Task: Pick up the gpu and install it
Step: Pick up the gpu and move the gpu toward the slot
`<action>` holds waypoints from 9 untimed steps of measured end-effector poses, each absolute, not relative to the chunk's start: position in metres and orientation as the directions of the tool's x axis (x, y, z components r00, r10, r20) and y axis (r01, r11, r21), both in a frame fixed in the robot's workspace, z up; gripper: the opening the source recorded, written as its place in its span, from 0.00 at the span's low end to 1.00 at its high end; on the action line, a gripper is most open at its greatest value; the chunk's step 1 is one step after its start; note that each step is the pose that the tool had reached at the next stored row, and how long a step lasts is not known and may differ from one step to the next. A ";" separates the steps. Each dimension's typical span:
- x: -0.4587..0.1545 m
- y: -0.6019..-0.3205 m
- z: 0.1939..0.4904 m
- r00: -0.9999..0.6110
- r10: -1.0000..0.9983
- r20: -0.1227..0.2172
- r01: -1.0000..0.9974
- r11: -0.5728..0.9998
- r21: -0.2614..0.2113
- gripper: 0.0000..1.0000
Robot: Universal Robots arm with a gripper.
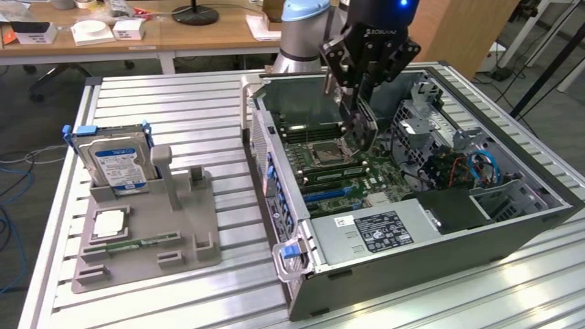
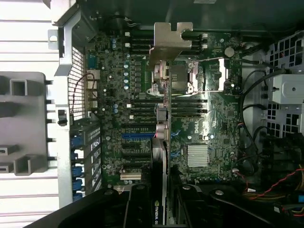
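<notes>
Slatted metal surface point(image 1: 164, 103) carries the open computer case point(image 1: 412, 274). Gripper point(image 1: 353, 94) pinches the gpu point(image 1: 359, 129) edge-down above the motherboard point(image 2: 213, 128). Step in hand: insertion, which calls for aligning the card edge with a slot point(image 2: 137, 135).

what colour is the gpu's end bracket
Silver, bare metal. The end bracket of the gpu shows best in the wrist view.

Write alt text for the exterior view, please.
A robot arm's gripper holds the gpu edge-down over the motherboard inside an open computer case. At the exterior view's left, a grey rack holds a hard drive upright.
</notes>
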State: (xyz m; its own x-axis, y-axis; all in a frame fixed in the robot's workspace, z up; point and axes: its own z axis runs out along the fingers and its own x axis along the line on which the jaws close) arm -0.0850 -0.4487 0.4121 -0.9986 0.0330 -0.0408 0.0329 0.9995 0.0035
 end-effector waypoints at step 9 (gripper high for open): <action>-0.070 -0.449 0.412 -0.999 0.033 -0.041 0.033 0.999 0.003 0.26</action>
